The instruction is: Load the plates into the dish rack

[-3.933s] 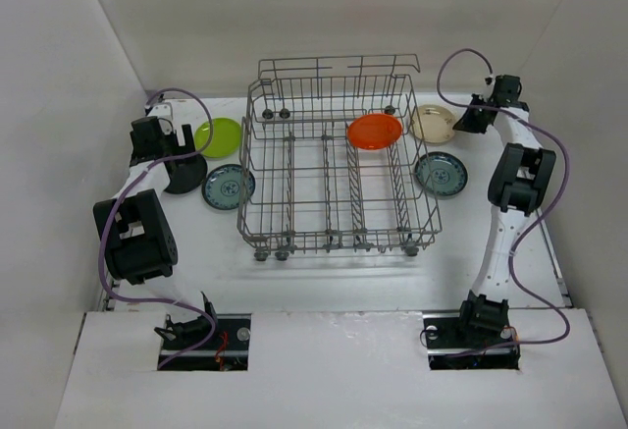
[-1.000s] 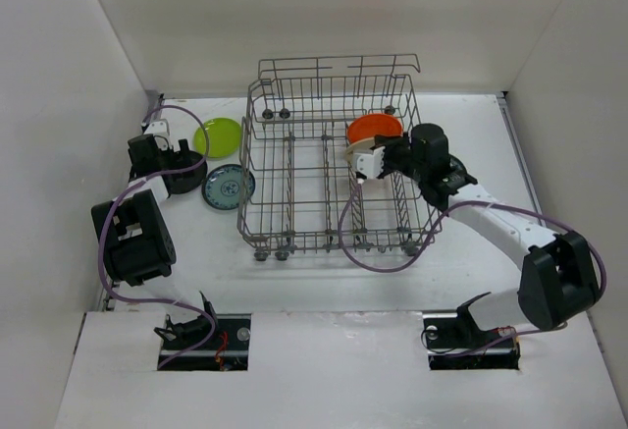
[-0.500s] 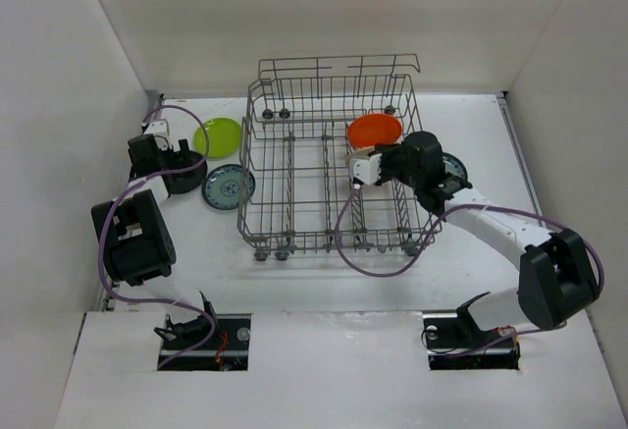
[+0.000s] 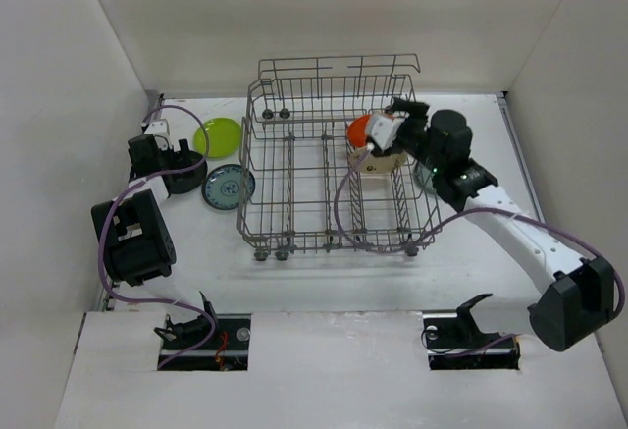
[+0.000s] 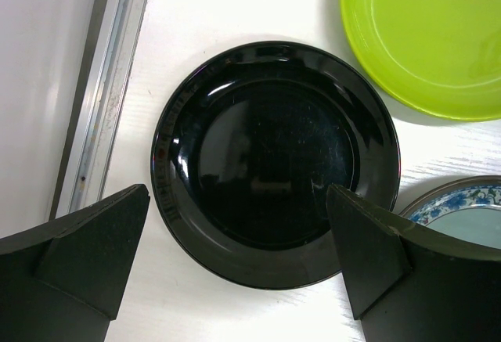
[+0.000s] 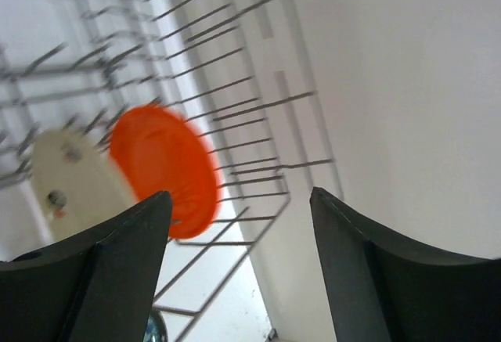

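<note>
Since 0.5 seconds ago the right gripper [image 4: 391, 123] has let go and moved toward the far right corner of the dish rack [image 4: 334, 244]. Its jaws are now well apart and empty. The cream plate [image 4: 385, 162] sits in the rack just beside the orange plate [image 4: 359, 132]. The left gripper [image 5: 239, 201] hangs fully spread and empty over the black plate [image 5: 274, 162].

Not much going on besides the job stuff tbh. Plain white tabletop [image 5: 235, 5] around the black plate under the left gripper [image 5: 237, 201], with a dull metal rail [image 5: 106, 91] running along the table edge just outside its finger on the left of the wrist view. Beyond the right gripper [image 6: 239, 197], a blank white surface [image 6: 407, 84], wall or table, can't tell. A white front panel [image 4: 334, 370] sits well behind both.
</note>
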### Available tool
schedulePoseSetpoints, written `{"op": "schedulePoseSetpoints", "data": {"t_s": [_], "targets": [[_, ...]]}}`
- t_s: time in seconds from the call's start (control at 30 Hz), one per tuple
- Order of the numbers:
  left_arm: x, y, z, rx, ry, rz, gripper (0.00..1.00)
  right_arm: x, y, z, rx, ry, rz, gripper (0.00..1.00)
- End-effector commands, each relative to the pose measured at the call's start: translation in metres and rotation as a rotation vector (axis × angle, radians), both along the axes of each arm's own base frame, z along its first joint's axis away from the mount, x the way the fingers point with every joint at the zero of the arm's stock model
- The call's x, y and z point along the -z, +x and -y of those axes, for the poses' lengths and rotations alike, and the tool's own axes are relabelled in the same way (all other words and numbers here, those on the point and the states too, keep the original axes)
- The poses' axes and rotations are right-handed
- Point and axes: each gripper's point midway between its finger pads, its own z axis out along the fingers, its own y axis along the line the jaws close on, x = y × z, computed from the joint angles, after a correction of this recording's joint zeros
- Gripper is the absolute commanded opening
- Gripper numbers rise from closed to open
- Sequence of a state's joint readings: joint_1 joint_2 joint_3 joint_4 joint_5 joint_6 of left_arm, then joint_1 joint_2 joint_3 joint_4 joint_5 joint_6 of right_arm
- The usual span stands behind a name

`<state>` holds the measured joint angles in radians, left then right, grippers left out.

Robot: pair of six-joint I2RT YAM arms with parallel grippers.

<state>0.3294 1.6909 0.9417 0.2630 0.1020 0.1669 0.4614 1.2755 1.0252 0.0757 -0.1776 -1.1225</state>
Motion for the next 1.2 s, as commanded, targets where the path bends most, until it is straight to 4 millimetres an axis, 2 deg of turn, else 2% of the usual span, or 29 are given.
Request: {"op": "schedulePoseSetpoints", "data": {"t_s": [0.0, 0.03, 0.1, 0.23, 0.33, 0.43, 0.53, 0.67, 0.77, 1.17], "targets": [[-0.027, 0.008, -0.004, -0.007, 0.014, 0.082, 1.00, -0.100, 0.015, 0.044, 0.209, 0.348, 0.079, 0.76], [-0.027, 0.008, -0.003, -0.006, 0.014, 0.082, 1.00, -0.103, 0.028, 0.073, 0.321, 0.453, 0.023, 0.75], [-0.027, 0.008, -0.004, -0.008, 0.015, 0.080, 1.00, -0.090, 0.042, 0.113, 0.471, 0.582, -0.098, 0.74], [-0.029, 0.010, -0.005, -0.008, 0.018, 0.082, 1.00, -0.035, 0.053, 0.198, 0.768, 0.845, -0.344, 0.67], [-0.029, 0.011, -0.005, -0.009, 0.019, 0.083, 1.00, 0.018, 0.046, 0.242, 0.947, 0.977, -0.520, 0.64], [-0.028, 0.011, -0.004, -0.007, 0.020, 0.080, 1.00, 0.074, 0.034, 0.267, 1.067, 1.028, -0.697, 0.58], [-0.029, 0.011, -0.004, -0.007, 0.020, 0.080, 1.00, 0.114, 0.024, 0.282, 1.144, 1.061, -0.827, 0.56], [-0.029, 0.011, -0.003, -0.006, 0.019, 0.082, 1.00, 0.158, 0.011, 0.284, 1.180, 1.094, -1.022, 0.50], [-0.028, 0.010, -0.004, -0.010, 0.022, 0.081, 1.00, 0.184, 0.004, 0.284, 1.196, 1.058, -1.098, 0.49], [-0.029, 0.009, -0.003, -0.016, 0.025, 0.080, 1.00, 0.232, 0.011, 0.270, 1.185, 1.043, -1.254, 0.42]]}}
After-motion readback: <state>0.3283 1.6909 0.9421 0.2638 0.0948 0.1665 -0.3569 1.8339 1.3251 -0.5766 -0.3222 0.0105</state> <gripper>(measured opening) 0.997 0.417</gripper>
